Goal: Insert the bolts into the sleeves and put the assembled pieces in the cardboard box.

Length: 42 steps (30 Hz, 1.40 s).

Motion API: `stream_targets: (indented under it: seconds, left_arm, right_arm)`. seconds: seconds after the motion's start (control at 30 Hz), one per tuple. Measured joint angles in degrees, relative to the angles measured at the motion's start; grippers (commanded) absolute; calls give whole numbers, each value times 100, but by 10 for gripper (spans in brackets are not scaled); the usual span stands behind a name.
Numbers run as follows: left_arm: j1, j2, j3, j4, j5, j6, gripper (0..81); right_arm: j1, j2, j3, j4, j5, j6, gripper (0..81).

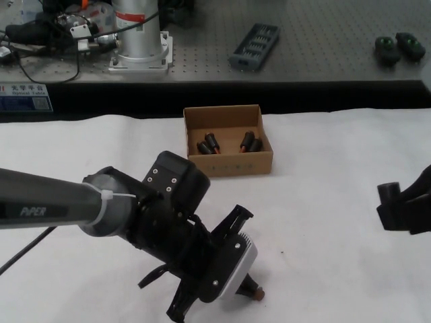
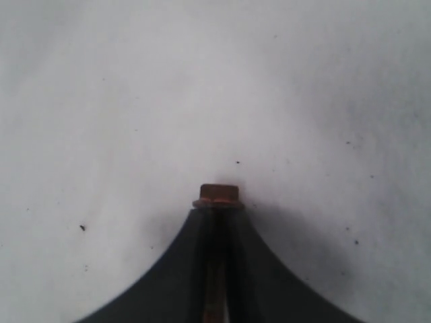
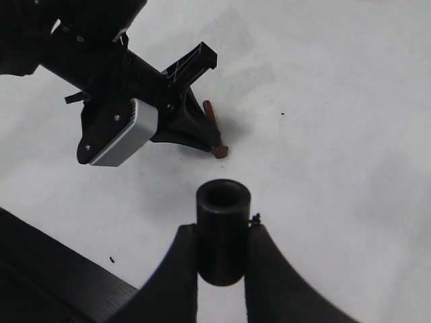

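Note:
My left gripper is shut on a copper-coloured bolt, whose hex head sticks out past the fingertips, just over the white cloth. In the high view that bolt shows under the left arm's wrist near the front edge. My right gripper is shut on a black sleeve, held with its open bore facing up. The right gripper sits at the right edge of the high view. The cardboard box stands at the middle back, with several assembled pieces inside.
The white cloth covers the bench. Behind it runs a perforated metal table with a silver post, a dark tray and two black parts. A dark bench edge shows in the right wrist view.

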State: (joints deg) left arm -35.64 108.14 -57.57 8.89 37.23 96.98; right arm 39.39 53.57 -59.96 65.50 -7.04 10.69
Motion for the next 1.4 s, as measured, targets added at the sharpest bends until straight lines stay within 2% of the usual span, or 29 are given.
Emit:
stream_targets:
  seconds: [0.4, 0.47, 0.63, 0.7, 0.93, 1.0, 1.17, 1.4]
  left_arm:
    - [-31, 1, -15, -5, -192, -396, 0]
    - [-31, 1, -15, -5, -207, -395, 46]
    - [-45, -12, -15, -5, -247, -439, 260]
    - [-65, 1, -15, -5, -326, -487, 276]
    - [-61, 1, -30, -4, -374, -538, 272]
    - [-61, 0, -30, -4, -374, -540, 246]
    - [-61, 1, -30, 68, -374, -540, 123]
    - [-61, 1, -53, 279, -442, -540, 65]
  right_arm:
    - [0, -111, 0, -29, 0, 0, 29]
    - [0, -111, 0, -45, 0, 0, 29]
    - [0, -111, 0, -100, 0, 0, 29]
    - [0, -111, 0, -103, 0, 0, 29]
    - [0, -111, 0, -103, 0, 0, 29]
    - [0, -111, 0, -103, 0, 0, 29]
    - [0, -111, 0, -103, 0, 0, 29]
    - [0, -111, 0, -103, 0, 0, 29]
